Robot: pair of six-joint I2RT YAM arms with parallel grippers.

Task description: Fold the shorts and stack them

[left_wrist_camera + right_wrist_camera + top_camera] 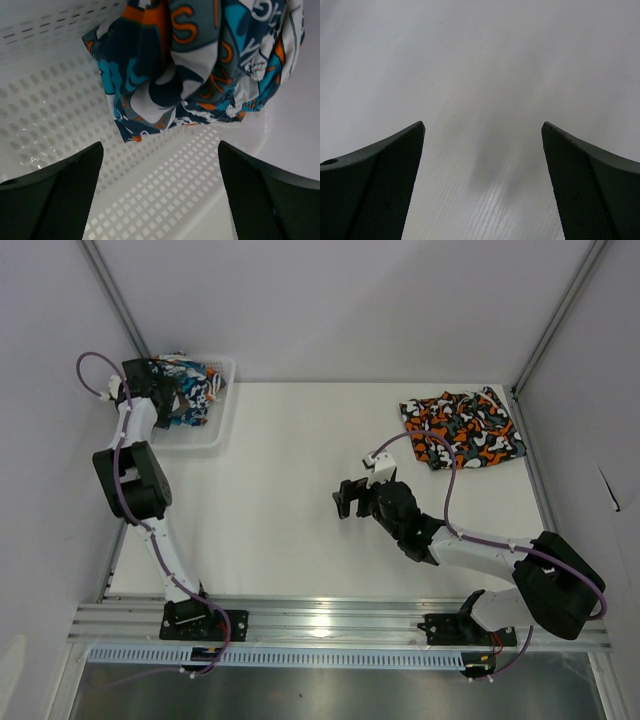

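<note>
At the near edge of the desk [290,490], the bases of the two arms are seen bolted side by side to a metal rail [340,615]. The left arm is stretched to the far left corner, where the left hand [178,398] is held over a white mesh basket [222,410]. Its fingers [60,195] are spread wide with nothing caught between them, and only the perforated basket [50,100] floor is framed in the gap. The cartoon-print shorts [197,383], in teal, navy, orange and white, are bunched up inside the basket just beyond the fingertips; whether the crumpled cloth [200,65] is touched by the hand cannot be told. The right hand [350,500] is poised over the bare middle of the desk [480,60], its fingers [375,190] likewise parted wide and empty. The camouflage shorts [462,428], in orange, black, grey and white, are laid flat at the far right corner of the desk, well apart from both hands and from the basket.
</note>
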